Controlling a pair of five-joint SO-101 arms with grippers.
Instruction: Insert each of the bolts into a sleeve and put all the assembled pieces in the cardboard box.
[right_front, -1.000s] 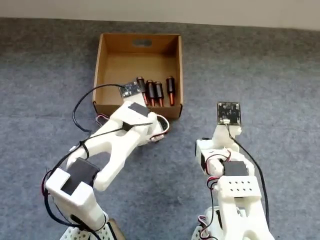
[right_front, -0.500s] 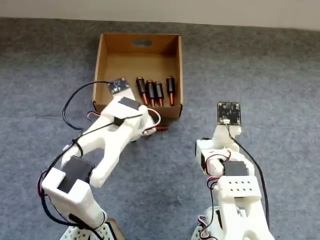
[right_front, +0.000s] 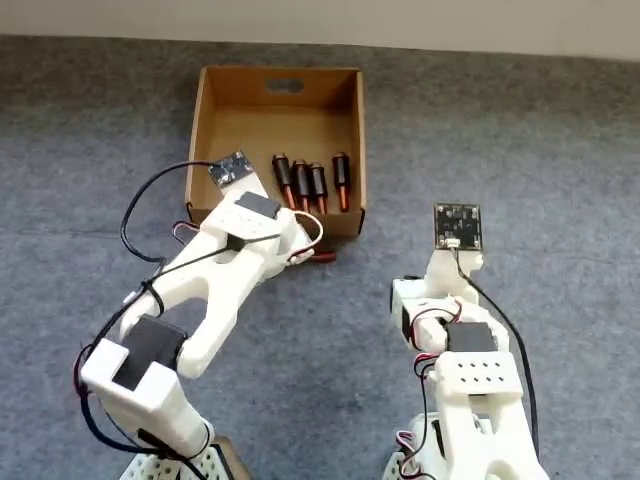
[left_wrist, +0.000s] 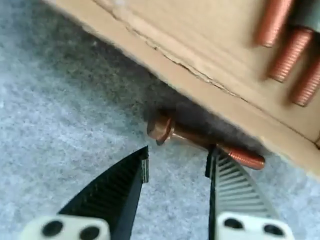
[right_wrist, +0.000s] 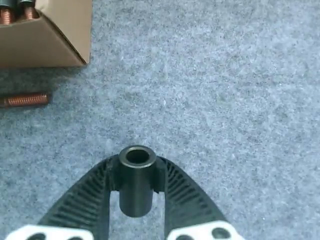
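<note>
High view, cardboard box (right_front: 275, 120): open-topped, on grey carpet (right_front: 520, 130).
High view, assembled pieces (right_front: 310, 185): four, side by side inside the box, against its front wall.
High view, left arm (right_front: 230, 270): leans over the carpet up to the box's front wall.
High view, right arm (right_front: 455, 320): well apart from the box, off its front right corner.
Left wrist view, bolt (left_wrist: 187, 137): loose, flat on the carpet, just beside the box's front wall and along it.
Left wrist view, left gripper (left_wrist: 177, 157): claw parted fairly wide, holding nothing, its tips at the bolt.
Right wrist view, sleeve (right_wrist: 136, 192): black, bore turned up towards the camera, well apart from the box.
Right wrist view, right gripper (right_wrist: 136, 167): claw closed narrow around the sleeve, above the carpet.
</note>
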